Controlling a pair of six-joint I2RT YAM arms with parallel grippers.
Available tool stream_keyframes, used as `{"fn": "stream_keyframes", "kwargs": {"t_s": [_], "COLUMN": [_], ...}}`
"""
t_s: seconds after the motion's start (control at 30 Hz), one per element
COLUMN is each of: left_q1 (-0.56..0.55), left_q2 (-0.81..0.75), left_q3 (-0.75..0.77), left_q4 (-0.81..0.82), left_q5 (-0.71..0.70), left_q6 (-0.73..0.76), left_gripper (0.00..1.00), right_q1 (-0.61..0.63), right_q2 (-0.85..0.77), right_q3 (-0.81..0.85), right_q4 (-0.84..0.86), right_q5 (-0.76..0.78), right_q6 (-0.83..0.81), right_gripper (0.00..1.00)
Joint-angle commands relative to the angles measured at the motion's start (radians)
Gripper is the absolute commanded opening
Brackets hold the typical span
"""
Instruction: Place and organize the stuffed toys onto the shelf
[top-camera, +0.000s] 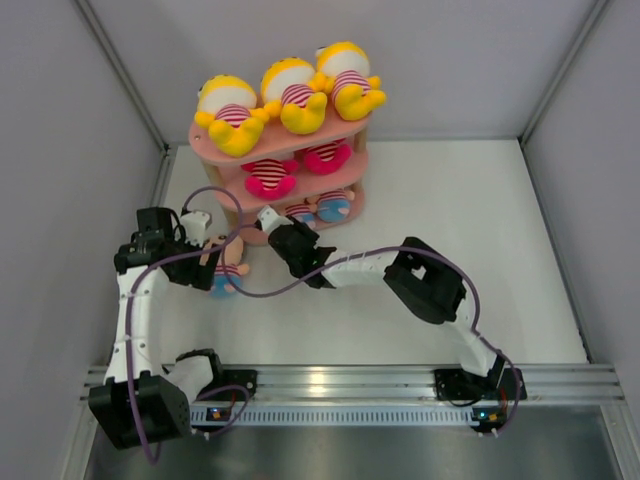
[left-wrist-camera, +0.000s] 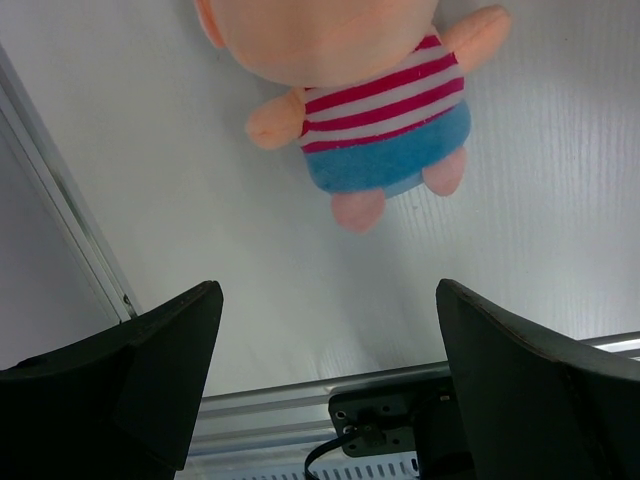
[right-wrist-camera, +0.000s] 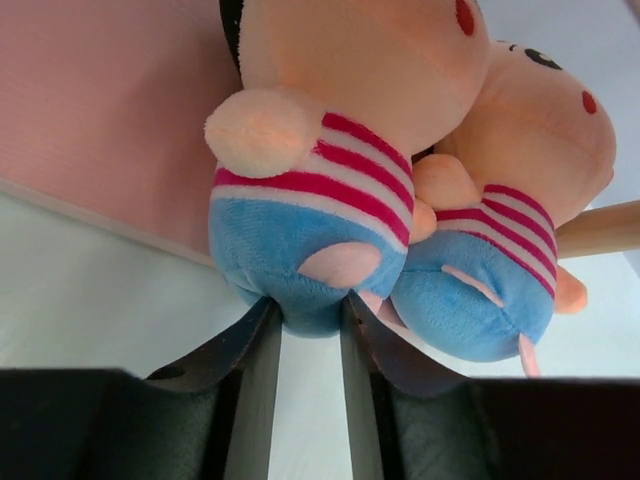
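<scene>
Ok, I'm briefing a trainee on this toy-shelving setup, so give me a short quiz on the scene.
1. How many yellow dolls lie on the shelf's top board?
2. True or false: the left gripper is shut.
3. The two dolls on the lowest board have bottoms that are: A) green, B) blue, C) yellow.
Key: 1) Three. 2) False: it is open, facing a doll lying on the table. 3) B.
</scene>
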Motion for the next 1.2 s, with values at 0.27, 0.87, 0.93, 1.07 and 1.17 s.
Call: {"fn": "stream_keyframes", "kwargs": {"t_s": [0.27,0.87,0.93,1.07,1.17], "left_q1": [-0.001,-0.001,-0.001,0.0,-0.001], "left_q2": [0.126,0.314,0.274,0.131,-0.004], "left_q3": [-0.087,-0.183,-0.18,-0.199,-0.197], "left_q4": [0.14,0.318,0.315,0.315,0.277], "left_q5": [0.009,0.162,0.168,0.167,0.168], "left_q6": [0.088,0.174,0.145,0.123,0.105], "left_gripper": [0.94,0.47,0.25,0.0,0.0], "right_q1": [-0.028,0.054,0.063,0.069,0.087], "right_q2": [-0.204,-0.53,-0.57,-0.598,-0.569], "right_q3": [-0.147,-0.432,-0.467,-0.544,-0.532], "right_q4": [0.06,0.209,0.247,0.358,0.419], "right_q5": [-0.095,-0.34,-0.395,-0.597,-0.645], "right_q6": [0.076,0.131,0.154,0.22,0.229], "right_gripper": [0.55,0.6,0.61,0.61,0.61]}}
